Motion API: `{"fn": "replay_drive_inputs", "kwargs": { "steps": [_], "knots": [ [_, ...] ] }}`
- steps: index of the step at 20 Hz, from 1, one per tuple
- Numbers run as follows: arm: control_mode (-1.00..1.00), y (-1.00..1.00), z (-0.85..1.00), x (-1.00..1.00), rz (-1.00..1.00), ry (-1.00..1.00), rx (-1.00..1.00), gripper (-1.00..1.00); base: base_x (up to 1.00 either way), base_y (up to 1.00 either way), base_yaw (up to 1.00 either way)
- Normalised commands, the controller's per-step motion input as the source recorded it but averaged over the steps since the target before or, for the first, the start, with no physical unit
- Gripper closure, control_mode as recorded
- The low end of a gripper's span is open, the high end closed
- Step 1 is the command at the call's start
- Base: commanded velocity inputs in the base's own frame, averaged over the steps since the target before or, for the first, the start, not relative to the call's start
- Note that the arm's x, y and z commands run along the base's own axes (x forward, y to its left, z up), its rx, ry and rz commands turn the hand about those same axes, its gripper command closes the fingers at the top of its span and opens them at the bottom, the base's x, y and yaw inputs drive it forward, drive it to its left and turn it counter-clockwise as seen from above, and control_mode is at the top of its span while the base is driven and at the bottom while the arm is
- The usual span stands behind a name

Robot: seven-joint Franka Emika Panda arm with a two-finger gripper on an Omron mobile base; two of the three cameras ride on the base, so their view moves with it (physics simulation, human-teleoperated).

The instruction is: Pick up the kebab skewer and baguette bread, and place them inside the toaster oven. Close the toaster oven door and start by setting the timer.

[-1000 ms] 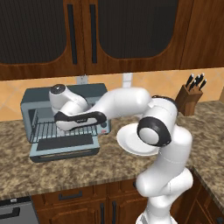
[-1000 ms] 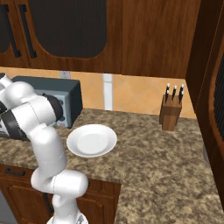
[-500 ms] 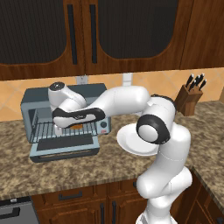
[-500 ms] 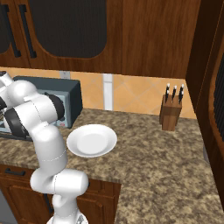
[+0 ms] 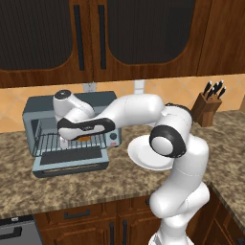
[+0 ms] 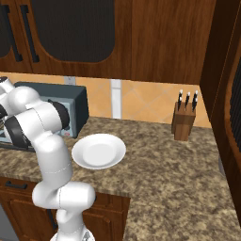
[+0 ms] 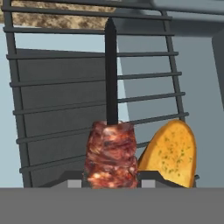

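The toaster oven [image 5: 72, 103] stands on the counter with its door [image 5: 69, 160] dropped open. My gripper [image 7: 111, 180] reaches into the oven mouth [image 5: 64, 142], just over the wire rack [image 7: 52, 105]. The kebab skewer [image 7: 111, 78] points away from me along the rack. Its reddish-brown meat chunk [image 7: 111, 155] sits between my two fingertips, which press on both of its sides. Right beside the meat, the golden baguette bread [image 7: 170, 153] lies on the rack; it shows as an orange patch [image 5: 85, 138] under my arm. The oven's knob panel [image 6: 70, 120] faces the room.
A white plate [image 5: 148, 155] lies on the granite counter right of the oven. A wooden knife block [image 5: 208, 107] stands by the back wall at the far right. Dark cabinets hang above.
The arm has barely shifted at the oven mouth. The skewer stays between the fingers, and the baguette's orange now peeks out beneath the arm.
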Motion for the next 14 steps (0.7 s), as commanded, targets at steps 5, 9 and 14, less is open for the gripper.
{"fn": "replay_drive_inputs", "kwargs": {
  "steps": [5, 9, 14],
  "knots": [
    [-1.00, 0.00, 0.00, 0.00, 0.00, 0.00, 0.00, -1.00, 0.00, 0.00, 0.00],
    [-1.00, 0.00, 0.00, 0.00, 0.00, 0.00, 0.00, -1.00, 0.00, 0.00, 0.00],
    [-1.00, 0.00, 0.16, -0.58, -0.04, -0.02, 0.04, -1.00, 0.00, 0.00, 0.00]
  ]
}}
